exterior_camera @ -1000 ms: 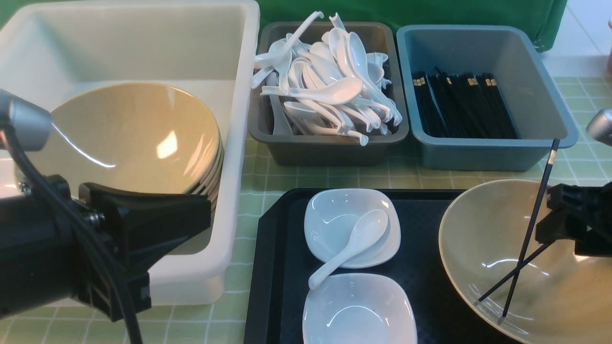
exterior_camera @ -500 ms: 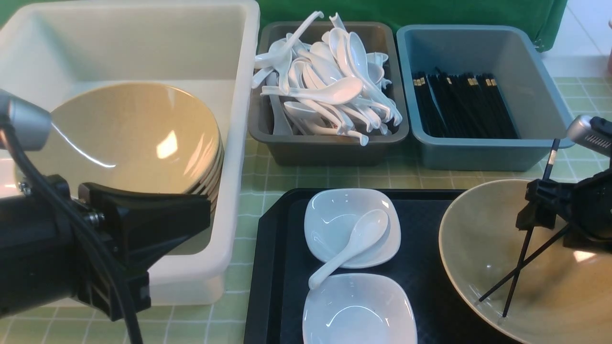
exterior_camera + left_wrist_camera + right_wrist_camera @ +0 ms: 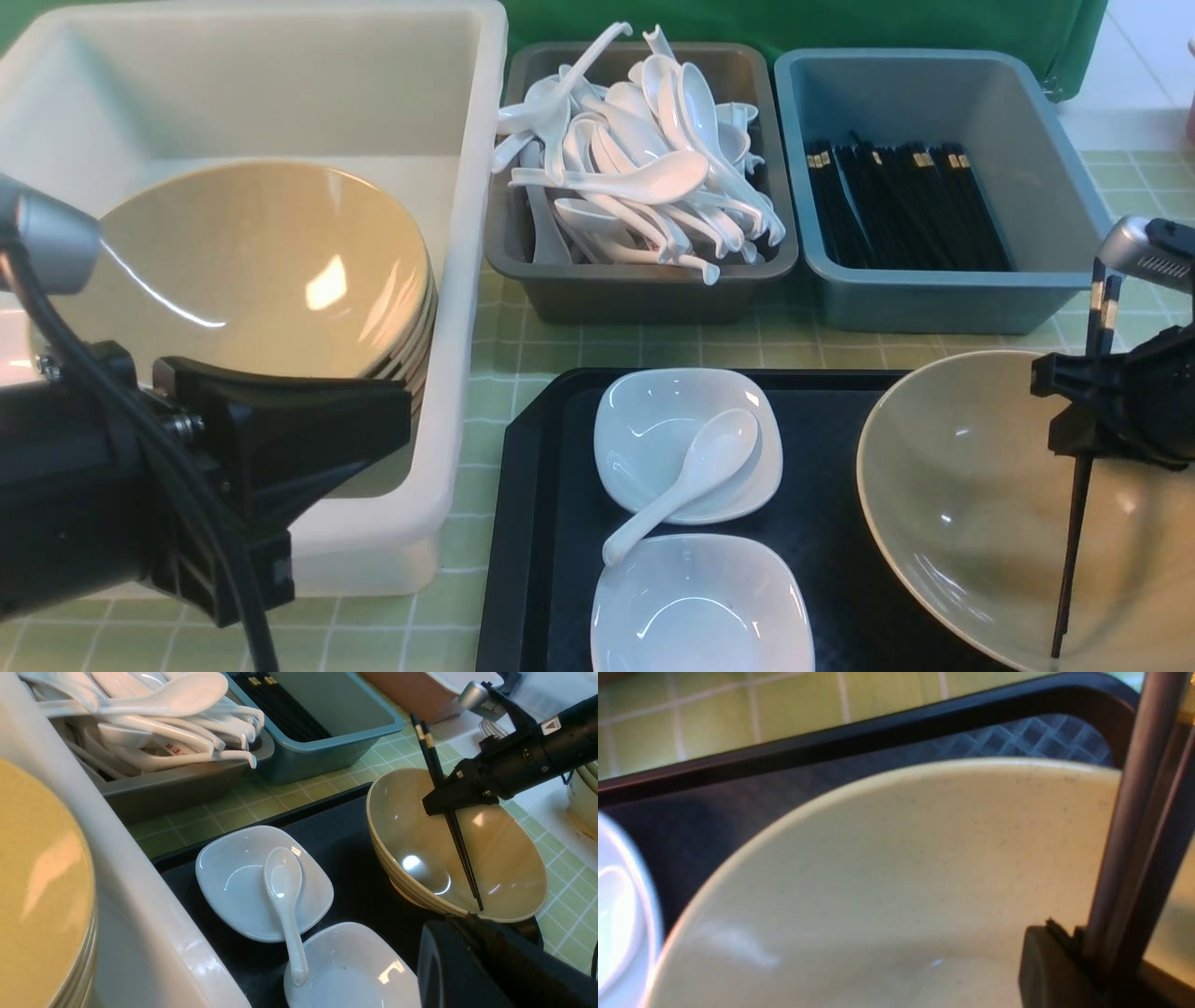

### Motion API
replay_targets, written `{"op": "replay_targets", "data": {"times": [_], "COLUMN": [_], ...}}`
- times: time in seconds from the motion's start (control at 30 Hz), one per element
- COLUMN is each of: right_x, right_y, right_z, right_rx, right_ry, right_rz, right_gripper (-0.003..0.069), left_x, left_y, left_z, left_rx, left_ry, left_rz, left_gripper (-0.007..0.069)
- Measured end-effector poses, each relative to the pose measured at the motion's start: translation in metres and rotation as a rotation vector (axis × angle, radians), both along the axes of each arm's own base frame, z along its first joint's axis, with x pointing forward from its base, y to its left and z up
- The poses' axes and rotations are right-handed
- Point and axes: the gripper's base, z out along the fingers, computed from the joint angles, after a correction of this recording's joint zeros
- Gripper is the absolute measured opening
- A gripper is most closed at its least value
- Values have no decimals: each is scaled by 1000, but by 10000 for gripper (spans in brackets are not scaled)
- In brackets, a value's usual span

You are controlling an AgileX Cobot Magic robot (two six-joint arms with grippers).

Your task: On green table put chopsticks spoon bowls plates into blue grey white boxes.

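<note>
Right gripper (image 3: pixel 1074 413) pinches 2 chopsticks (image 3: pixel 1072 546) upright, tips inside bowl (image 3: pixel 920 485) rim.

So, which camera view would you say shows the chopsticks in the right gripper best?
The left wrist view: the chopsticks show full length, clamped by the right gripper, tips over the bowl. The front view shows them nearly upright, partly hidden; the right wrist view only a blurred shaft section.

Right tool (image 3: pixel 1083 411) clamps chopsticks (image 3: pixel 1073 546) near-upright — tips seemingly inside bowl (image 3: pixel 962 485).
</note>
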Motion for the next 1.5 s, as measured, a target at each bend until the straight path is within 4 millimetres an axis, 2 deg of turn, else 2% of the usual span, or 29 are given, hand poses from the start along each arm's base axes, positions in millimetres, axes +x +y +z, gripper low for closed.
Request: {"op": "replay_targets", "data": {"times": [0.23, 0.33, 0.4, 0.47, 0.5, 0.57, 0.63, 0.7, 0.73, 0.8, 0.9, 0.93, 1.0, 1.1, 1.2, 1.27, 1.4, 1.47, 1.5], "right_x": [7, 26, 40, 65, 74, 100, 125, 139, 162, 187, 216, 216, 234, 244, 252, 253, 253, 251, 249], "right_y": [4, 5, 6, 7, 7, 8, 9, 9, 9, 8, 1, 1, -10, -16, -18, -18, -17, -17, -18], "right_z": [32, 66, 79, 97, 93, 102, 101, 100, 95, 92, 85, 85, 71, 52, 19, 7, 1, 3, 8], "right_rx": [27, 33, 36, 42, 44, 47, 65, 84, 134, 197, 258, 259, 284, 294, 302, 301, 293, 285, 274], "right_ry": [-21, -86, -105, -131, -110, -123, -129, -137, -146, -176, -207, -206, -205, -174, -97, -68, -43, -40, -40], "right_rz": [40, 66, 79, 95, 101, 114, 112, 107, 88, 67, 33, 31, -8, -33, -39, -34, -5, 2, 10], "right_gripper": [46, 46, 46, 46, 46, 46, 46, 46, 46, 46, 46, 46, 46, 47, 61, 78, 170, 215, 261], "left_x": [0, 0, 0, 0, 0, 0, 0, 0, 0, 1, 0, 0, 0, 0, 1, 1, 2, 3, 5], "left_y": [0, 0, 0, 0, 0, 0, 0, 0, 0, 0, 0, 0, 0, 0, 0, 0, 1, 0, 0], "left_z": [0, 0, 0, 0, 0, 0, 0, 0, 0, 0, 0, 0, 0, 0, 0, 0, 1, 0, -1], "left_rx": [1, 1, 1, 1, 1, 1, -2, -5, -8, -13, -19, -19, -31, -40, -47, -49, -53, -52, -46], "left_ry": [-1, -1, 0, -1, -2, -3, 0, 3, 7, 12, 19, 20, 33, 44, 51, 48, 42, 44, 53], "left_rz": [0, 0, 0, 0, 1, 1, 4, 6, 8, 11, 15, 15, 23, 28, 33, 38, 47, 49, 53], "left_gripper": [-1, -1, -1, -1, -1, -1, -1, -1, -1, -1, -1, -1, -1, -1, -1, -1, -1, -1, -1]}}
